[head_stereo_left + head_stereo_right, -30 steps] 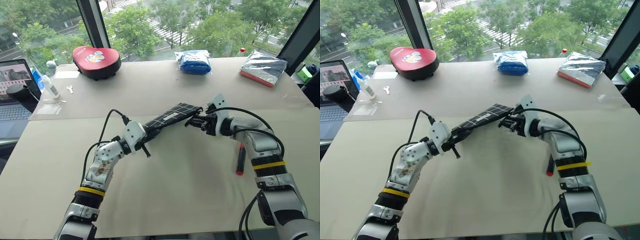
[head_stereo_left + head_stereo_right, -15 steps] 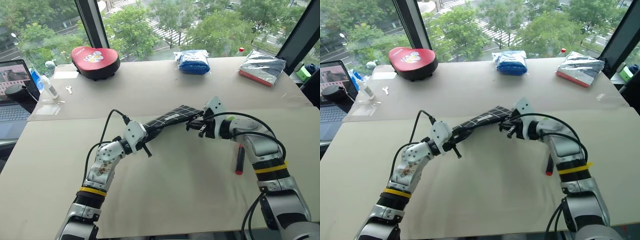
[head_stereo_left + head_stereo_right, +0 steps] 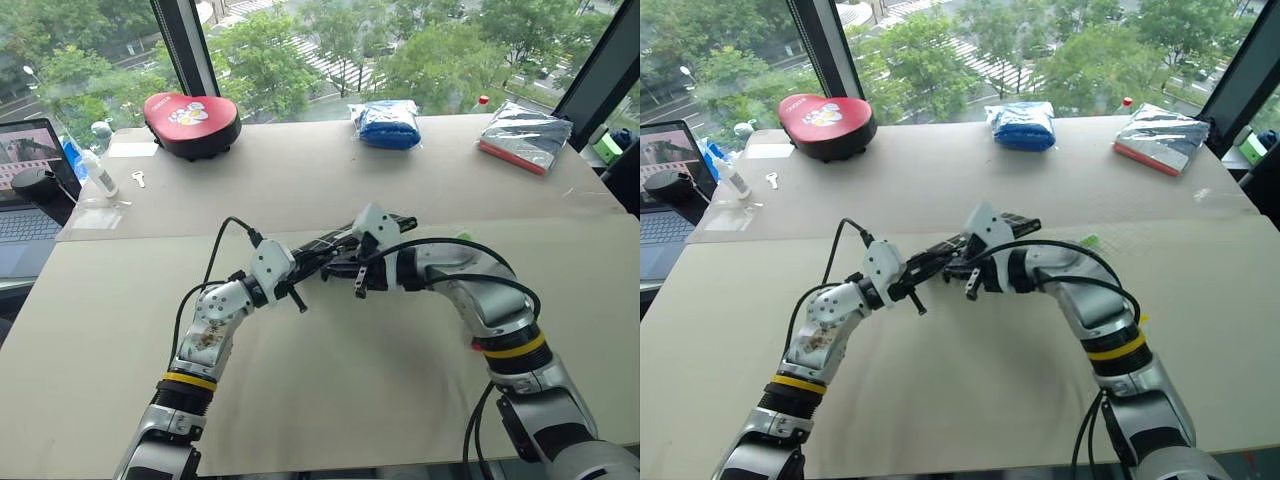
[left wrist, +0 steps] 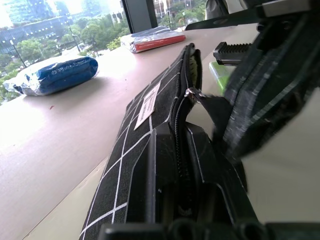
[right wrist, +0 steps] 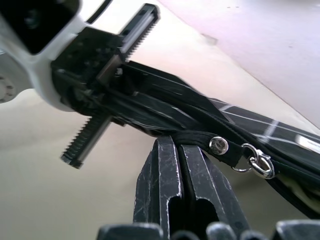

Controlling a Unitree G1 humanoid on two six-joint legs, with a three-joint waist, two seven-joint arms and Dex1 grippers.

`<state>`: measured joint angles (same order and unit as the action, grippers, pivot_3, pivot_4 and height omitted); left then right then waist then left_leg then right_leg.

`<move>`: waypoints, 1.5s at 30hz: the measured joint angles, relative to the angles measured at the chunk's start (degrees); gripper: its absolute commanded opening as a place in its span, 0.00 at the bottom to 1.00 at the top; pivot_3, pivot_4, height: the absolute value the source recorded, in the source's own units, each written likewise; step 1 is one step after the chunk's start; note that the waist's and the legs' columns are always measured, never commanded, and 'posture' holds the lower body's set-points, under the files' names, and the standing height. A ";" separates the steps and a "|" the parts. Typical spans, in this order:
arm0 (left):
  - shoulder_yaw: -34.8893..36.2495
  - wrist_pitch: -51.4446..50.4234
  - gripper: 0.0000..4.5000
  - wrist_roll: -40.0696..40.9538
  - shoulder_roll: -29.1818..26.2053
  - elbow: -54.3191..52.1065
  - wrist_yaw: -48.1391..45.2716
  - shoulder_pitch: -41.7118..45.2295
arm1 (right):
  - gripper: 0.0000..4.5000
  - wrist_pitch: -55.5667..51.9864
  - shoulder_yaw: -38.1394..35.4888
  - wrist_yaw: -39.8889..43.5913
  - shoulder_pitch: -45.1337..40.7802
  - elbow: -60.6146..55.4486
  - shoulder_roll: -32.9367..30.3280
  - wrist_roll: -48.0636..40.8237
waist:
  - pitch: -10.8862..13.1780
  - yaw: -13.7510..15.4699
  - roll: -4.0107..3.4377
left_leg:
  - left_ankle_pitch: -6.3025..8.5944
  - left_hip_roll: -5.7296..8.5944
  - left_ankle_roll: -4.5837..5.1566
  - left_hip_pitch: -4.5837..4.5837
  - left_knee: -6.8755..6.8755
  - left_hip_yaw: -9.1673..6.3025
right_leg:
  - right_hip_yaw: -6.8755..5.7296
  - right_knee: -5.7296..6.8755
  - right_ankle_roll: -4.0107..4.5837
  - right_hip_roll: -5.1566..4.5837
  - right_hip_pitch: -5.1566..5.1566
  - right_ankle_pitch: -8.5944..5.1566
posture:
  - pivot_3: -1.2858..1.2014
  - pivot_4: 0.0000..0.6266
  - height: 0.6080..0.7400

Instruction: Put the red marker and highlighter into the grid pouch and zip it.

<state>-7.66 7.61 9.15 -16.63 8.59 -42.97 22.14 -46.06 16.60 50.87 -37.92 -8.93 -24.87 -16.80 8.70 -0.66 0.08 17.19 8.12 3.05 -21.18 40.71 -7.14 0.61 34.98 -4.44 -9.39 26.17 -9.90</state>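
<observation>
The grid pouch (image 3: pixel 335 240) hangs above the table, one end pinched in the left gripper (image 3: pixel 290 271); soft, light fabric, it will likely sag unless braced there. The right gripper (image 5: pixel 176 150) is clamped on its zipper strap (image 5: pixel 212 145), the sensible place to pull.

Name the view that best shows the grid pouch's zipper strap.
Right wrist view: the zipper strap and its metal clip sit right at the shut right tool. The left wrist view shows the zipper pull and only part of the strap; in the head views the right arm hides the strap.
</observation>
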 measured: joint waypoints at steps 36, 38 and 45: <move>0.49 0.13 0.00 0.03 1.70 1.60 0.69 -0.65 | 0.63 -25.23 -38.04 -14.95 28.97 -20.83 -24.75 -15.28 | 0.02 1.73 0.09 | 0.06 -0.05 0.07 -0.01 0.03 0.24 | 0.17 -0.05 -0.03 -0.01 -0.03 0.03 | 0.52 0.24 1.00; 0.47 0.18 0.00 0.04 2.48 2.46 0.77 -0.30 | 0.63 -26.10 -37.88 -17.71 30.47 -21.20 -24.12 -14.17 | 0.03 1.77 0.10 | 0.07 -0.05 0.10 -0.01 0.05 0.30 | 0.19 -0.06 -0.07 -0.03 -0.05 0.08 | 0.52 0.24 1.00; 0.23 2.01 0.00 -0.03 4.73 5.85 0.81 0.54 | 0.63 -27.23 -37.29 -25.26 30.87 -20.60 -19.89 -11.11 | 0.05 1.95 0.15 | 0.08 -0.04 0.11 -0.01 0.06 0.34 | 0.22 -0.09 -0.12 -0.03 -0.06 0.19 | 0.52 0.24 1.00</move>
<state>-7.42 9.62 9.11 -11.91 14.44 -42.17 22.67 -73.29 -20.70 25.61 -7.05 -29.54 -44.76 -27.91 8.75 1.29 0.22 17.27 8.08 3.16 -21.19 40.77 -6.80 0.84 34.90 -4.56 -9.42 26.11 -9.71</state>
